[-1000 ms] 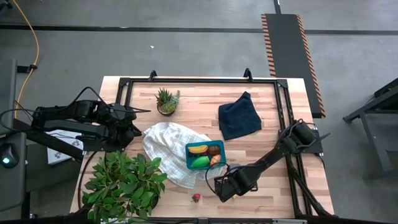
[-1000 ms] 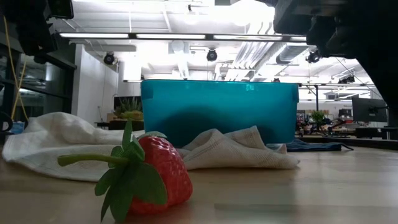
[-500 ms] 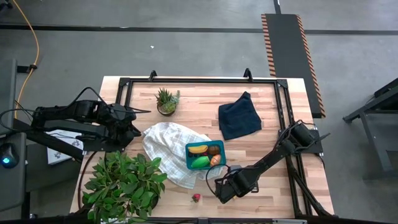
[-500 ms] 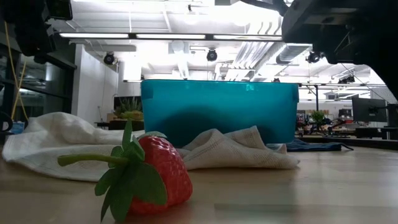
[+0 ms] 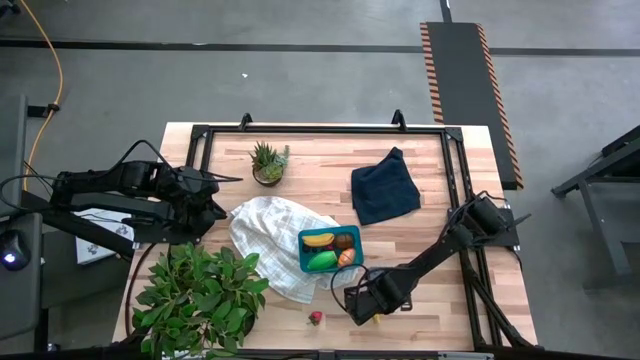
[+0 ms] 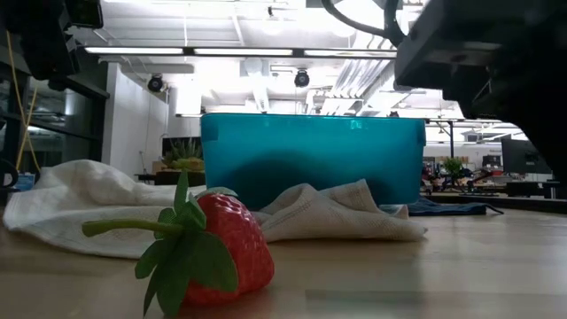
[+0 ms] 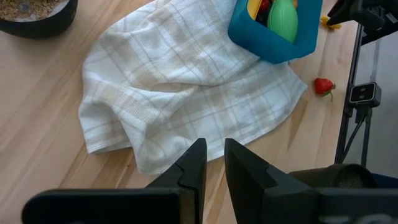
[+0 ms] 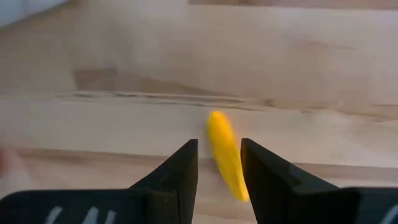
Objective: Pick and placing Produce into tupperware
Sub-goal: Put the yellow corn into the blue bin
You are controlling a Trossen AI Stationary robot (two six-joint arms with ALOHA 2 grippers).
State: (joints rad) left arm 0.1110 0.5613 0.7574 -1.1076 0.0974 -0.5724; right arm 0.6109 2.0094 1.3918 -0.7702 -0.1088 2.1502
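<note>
The teal tupperware [image 5: 303, 251] sits open on a white checked cloth [image 5: 262, 232], with a banana, a green fruit, a brown round piece and an orange piece inside. A red strawberry [image 5: 316, 318] lies on the wood near the table's near edge, large in the low view [image 6: 226, 252]. My right gripper [image 8: 219, 168] hovers open just right of the box, pointing down. A small yellow-orange long piece [image 8: 225, 155] lies on the table between its fingers, and I see no touch. My left gripper [image 7: 214, 168] waits shut at the cloth's left edge.
A small potted succulent [image 5: 267, 162] stands toward the far edge and a dark navy cloth [image 5: 385, 187] lies far right. A big leafy plant [image 5: 200, 295] fills the near left corner. Black frame rails [image 5: 455, 180] border the table. Bare wood lies around the strawberry.
My right gripper has come lower over the table near the box's right side, and its arm now looms larger in the low view. The box, the cloth and the strawberry have stayed where they were.
</note>
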